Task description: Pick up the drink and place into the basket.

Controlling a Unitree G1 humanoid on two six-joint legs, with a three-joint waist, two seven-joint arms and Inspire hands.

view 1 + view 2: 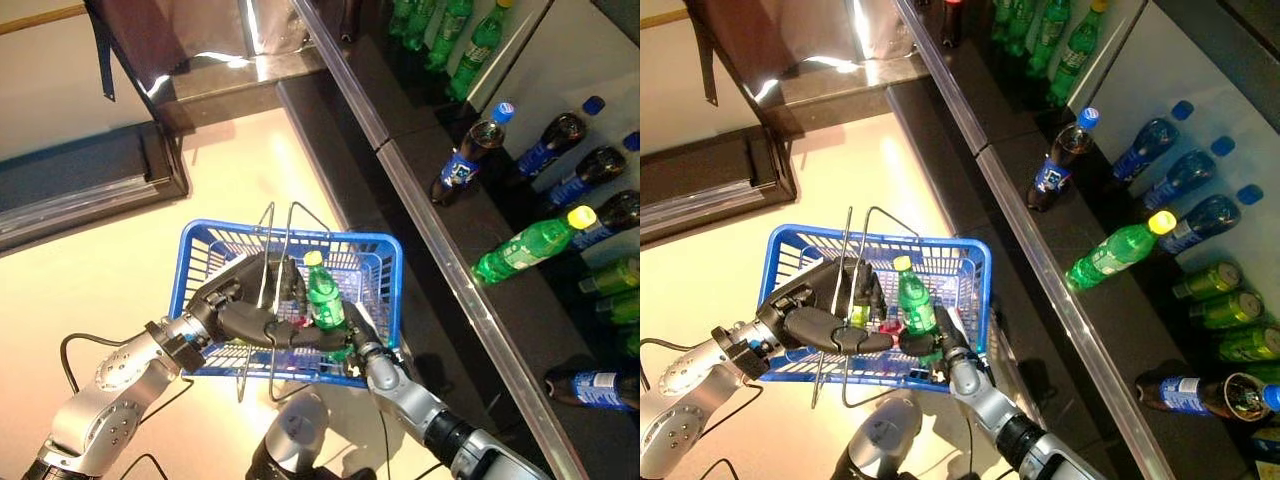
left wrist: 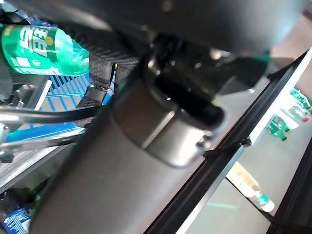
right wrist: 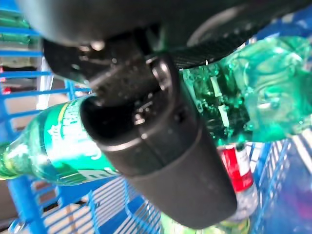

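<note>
The blue basket (image 1: 290,235) hangs raised in front of me. My left hand (image 1: 235,300) is shut on its thin wire handles (image 1: 272,250). My right hand (image 1: 360,345) is shut on a green bottle (image 1: 324,298) with a yellow cap and holds it tilted inside the basket, near its right wall. In the right wrist view the thumb (image 3: 161,161) lies across the green bottle (image 3: 58,146), with a red-labelled drink (image 3: 239,175) lying in the basket beneath. The bottle also shows in the left wrist view (image 2: 39,46).
An open cooler runs along the right behind a metal rail (image 1: 450,230). On its shelf stand a dark bottle with a blue cap (image 1: 470,160), a green bottle (image 1: 525,248), and more dark and green bottles. A dark shelf (image 1: 80,180) lies at the far left.
</note>
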